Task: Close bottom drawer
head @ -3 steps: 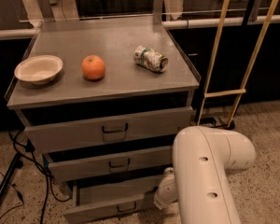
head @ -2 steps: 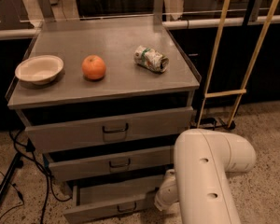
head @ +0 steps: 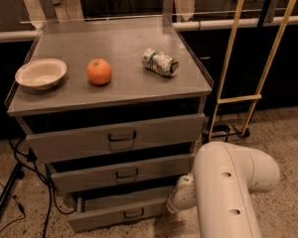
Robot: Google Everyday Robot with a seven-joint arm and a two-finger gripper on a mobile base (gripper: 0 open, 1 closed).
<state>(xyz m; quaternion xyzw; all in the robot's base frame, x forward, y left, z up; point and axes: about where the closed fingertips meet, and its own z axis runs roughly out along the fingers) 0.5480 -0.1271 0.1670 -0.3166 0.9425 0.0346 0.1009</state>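
The bottom drawer [head: 120,214] is the lowest, shortest grey front of the cabinet, with a small dark bar handle [head: 133,213]. It stands pulled out a little, more than the two drawers above. My white arm [head: 228,192] fills the lower right. The gripper [head: 181,195] is at the arm's lower left end, against the right end of the bottom drawer's front, mostly hidden by the arm.
The cabinet top [head: 124,78] carries a white bowl [head: 40,73], an orange [head: 99,71] and a crushed can [head: 160,62]. The top drawer [head: 116,138] and middle drawer [head: 124,172] sit above. Cables [head: 20,182] lie left; a yellow-framed cart [head: 238,98] stands right.
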